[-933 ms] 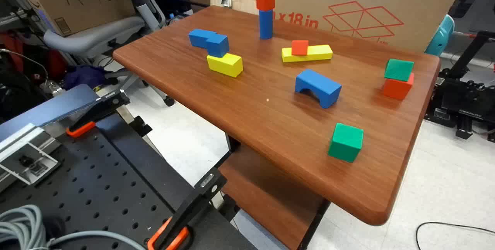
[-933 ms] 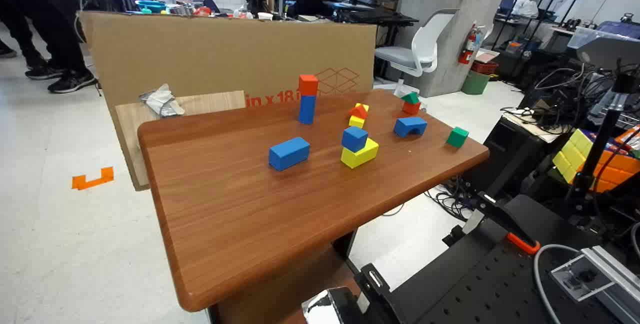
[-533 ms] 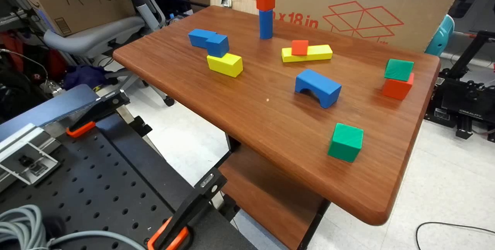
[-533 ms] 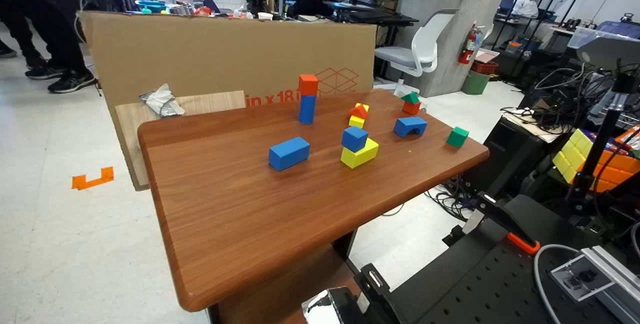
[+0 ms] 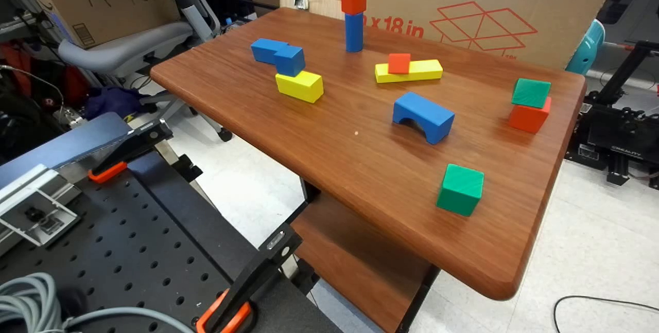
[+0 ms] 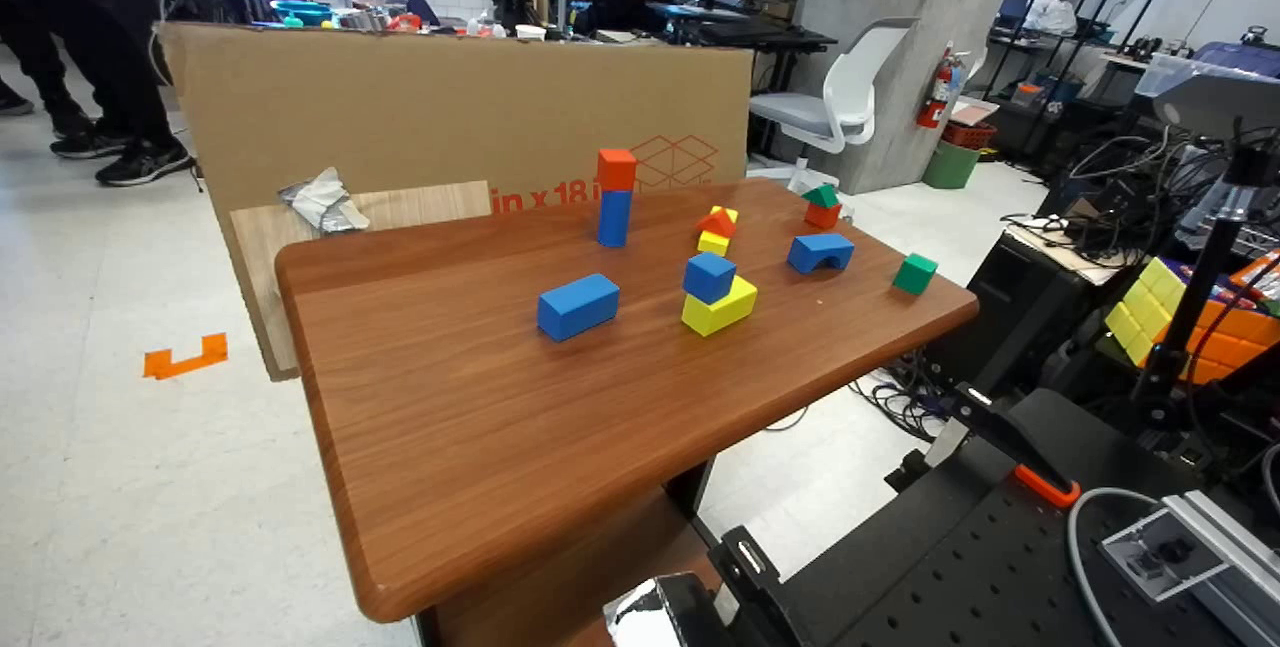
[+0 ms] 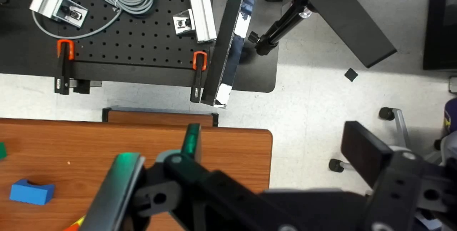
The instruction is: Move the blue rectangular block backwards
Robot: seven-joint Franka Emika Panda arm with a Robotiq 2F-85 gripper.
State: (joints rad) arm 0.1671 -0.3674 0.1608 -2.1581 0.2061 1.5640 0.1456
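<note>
The blue rectangular block (image 5: 265, 51) lies flat on the brown table (image 6: 470, 447). It also shows in an exterior view (image 6: 578, 308), apart from the other blocks and left of the yellow block (image 6: 722, 312), which has a blue cube (image 6: 709, 276) on top. In the wrist view the blue rectangular block does not show; the gripper hides part of the table. My gripper (image 7: 273, 134) shows only in the wrist view. Its fingers are wide apart with nothing between them. It hangs above the table's end, with table and floor seen between the fingers.
A blue pillar (image 6: 614, 219) with a red cube stands behind the block. A blue arch (image 5: 423, 117), a green cube (image 5: 460, 190), a yellow bar (image 5: 427, 69) with a red piece, and a red-green stack (image 5: 530, 117) stand further along. A cardboard sheet (image 6: 450, 117) stands behind the table.
</note>
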